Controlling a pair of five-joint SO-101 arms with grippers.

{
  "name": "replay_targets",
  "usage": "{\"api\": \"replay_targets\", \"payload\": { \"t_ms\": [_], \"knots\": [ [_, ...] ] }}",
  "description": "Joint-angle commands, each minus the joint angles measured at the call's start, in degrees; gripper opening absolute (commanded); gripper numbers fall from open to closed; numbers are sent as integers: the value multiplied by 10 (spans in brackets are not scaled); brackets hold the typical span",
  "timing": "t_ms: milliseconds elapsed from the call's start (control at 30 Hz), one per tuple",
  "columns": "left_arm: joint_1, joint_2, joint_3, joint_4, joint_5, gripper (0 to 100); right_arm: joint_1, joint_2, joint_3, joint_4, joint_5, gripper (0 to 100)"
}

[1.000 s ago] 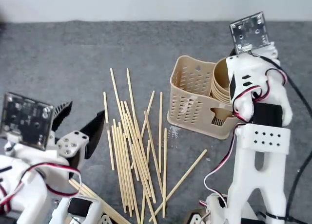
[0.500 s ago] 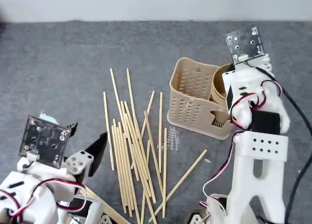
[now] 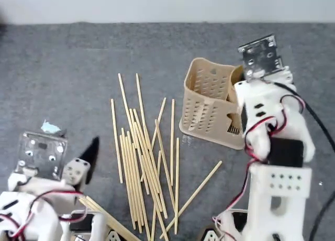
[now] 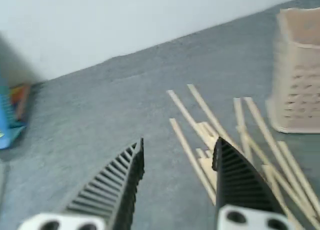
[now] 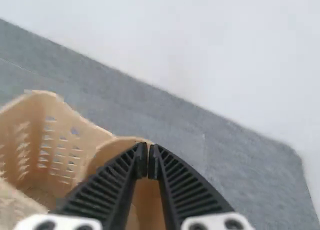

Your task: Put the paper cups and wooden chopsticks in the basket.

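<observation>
Overall, the worktop (image 3: 63, 68) is covered in a grey, carpet-like fabric with a fine nap, and it runs back to a plain white wall (image 3: 157, 5). A small pale-blue scrap (image 3: 51, 127) lies on the fabric near the left arm. The wooden chopsticks (image 3: 137, 167) are thin, straight, pale sticks scattered in a loose, criss-crossing heap at the middle of the worktop, with a few lying slantwise at its edges. Just beside them stands the basket (image 3: 207, 102), a beige plastic tub with rounded corners and walls pierced by rows of short slots. A tan paper cup (image 5: 110, 151) sits inside it, its smooth curved rim showing above the wall. The right fingers (image 5: 148, 155), black and ribbed, are pressed together at that rim; whether they pinch the cup I cannot tell. The left fingers (image 4: 131, 165), also black and ribbed, are spread wide apart above the fabric next to the heap, holding nothing.
</observation>
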Motion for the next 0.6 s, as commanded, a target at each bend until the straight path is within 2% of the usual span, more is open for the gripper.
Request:
{"api": "replay_targets", "payload": {
  "t_ms": [0, 167, 400, 567],
  "knots": [
    [-97, -3, 29, -52, -30, 214, -45, -25, -88, 95, -4, 40],
    [-175, -4, 132, -127, -50, 214, -119, -25, -136, 191, -4, 40],
    [-263, -4, 276, -251, -61, 212, -226, -24, -105, 273, -5, 41],
    [-312, -4, 330, -295, -59, 94, -276, -24, -26, 276, -63, 41]
  ]
}}
